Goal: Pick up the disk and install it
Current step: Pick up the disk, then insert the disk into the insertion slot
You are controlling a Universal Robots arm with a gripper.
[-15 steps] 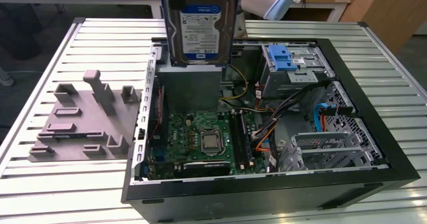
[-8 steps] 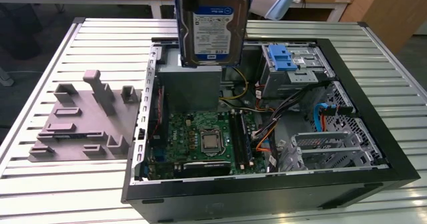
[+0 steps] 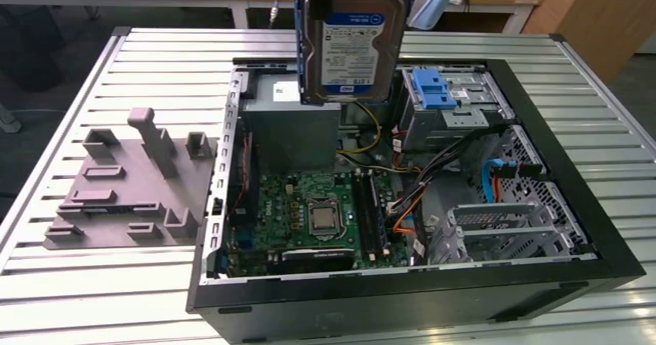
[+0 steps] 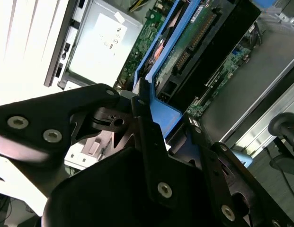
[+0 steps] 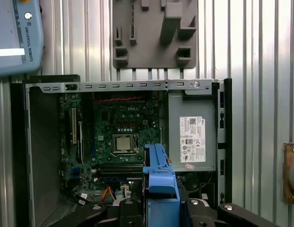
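Near edge: black metal computer case (image 3: 410,303) lay open on its side on the slatted silver metal table (image 3: 72,299). Inside, nearest: green motherboard (image 3: 266,207) with its square silver processor socket (image 3: 324,218). On the exterior view's right of that, a grey perforated metal drive cage (image 3: 512,226). Orange and black cables (image 3: 410,207) ran between the two. On the exterior view's left, beside the case, sat a grey plastic fixture block (image 3: 123,191).

Further back in the case: grey box-shaped power supply (image 3: 292,130), and to its right a bright-blue plastic latch (image 3: 435,91) on a second metal bay (image 3: 472,111).

Disk: the flat silver rectangular disk (image 3: 349,45), with a white-and-blue label and blue plastic rails, hung upright above the far part of the case, over the power supply and touching nothing below. The black gripper (image 5: 160,210) was clamped on it, fingers (image 4: 144,123) pressing the blue rails from both sides. Connector edge (image 4: 196,35) pointed up, towards the gripper.

My read: picked, not installed, mid-carry. Can't tell which bay was meant. To do it well:
- Keep the disk square, with the rails parallel to the bay guides.
- Go slow, since the grip sat on plastic that likely flexes.
- Stay clear of the cables, a probable snag.
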